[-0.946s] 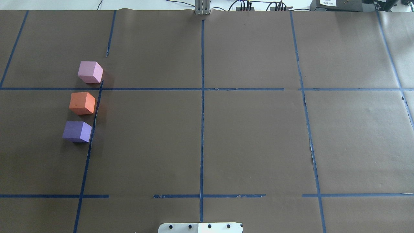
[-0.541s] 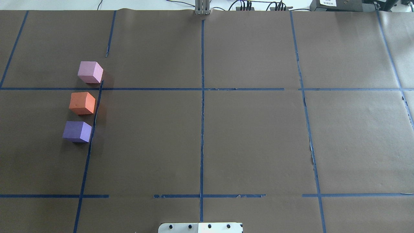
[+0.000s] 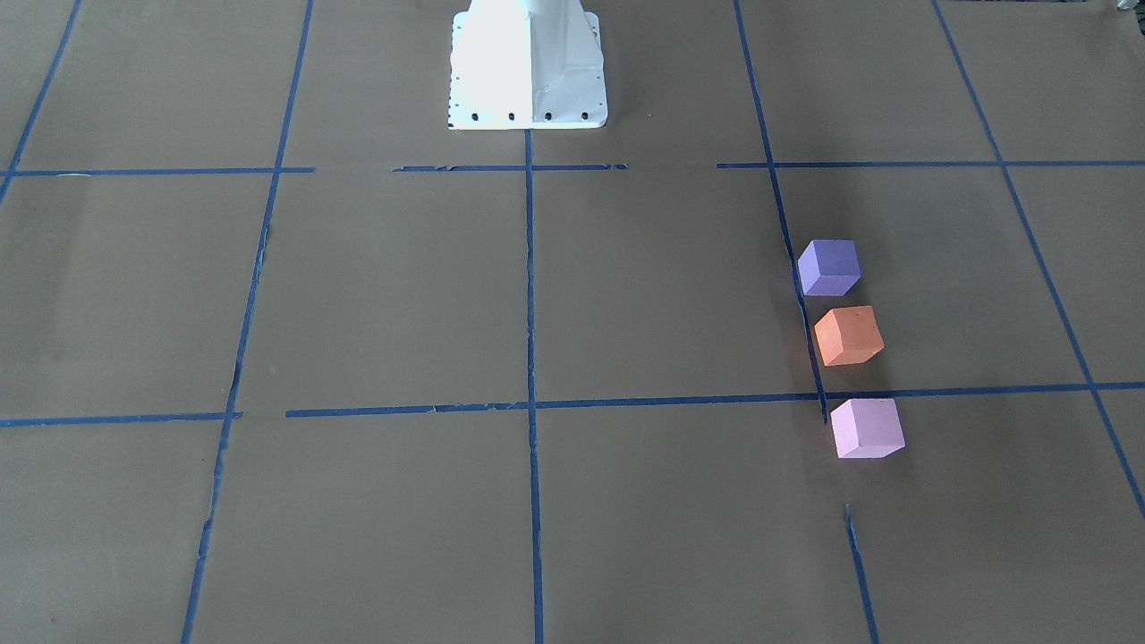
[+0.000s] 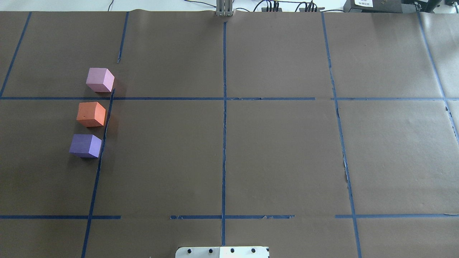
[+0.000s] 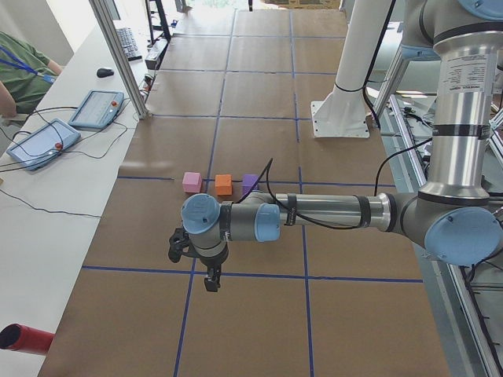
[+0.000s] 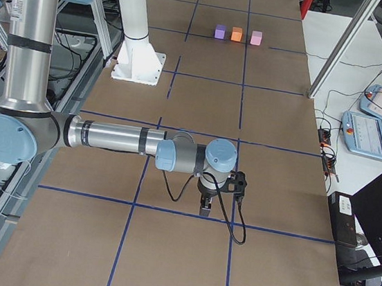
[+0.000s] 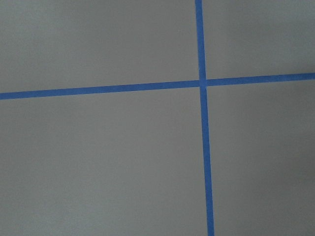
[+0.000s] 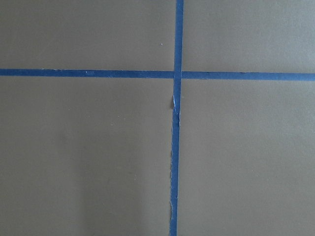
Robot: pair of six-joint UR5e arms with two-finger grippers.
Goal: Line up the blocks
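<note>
Three cubes stand in a near-straight row with small gaps along a blue tape line on the table's left side: the pale pink block farthest out, the orange block in the middle, the violet-purple block nearest the robot. They also show in the front view: purple, orange, pink. My left gripper hangs over the table's left end, well away from the blocks. My right gripper hangs over the far right end. I cannot tell whether either is open or shut. Both wrist views show only paper and tape.
The white robot base stands at the table's near middle edge. Blue tape lines grid the brown paper. A side table with teach pendants and a seated person lies beyond the far edge. An aluminium post stands there.
</note>
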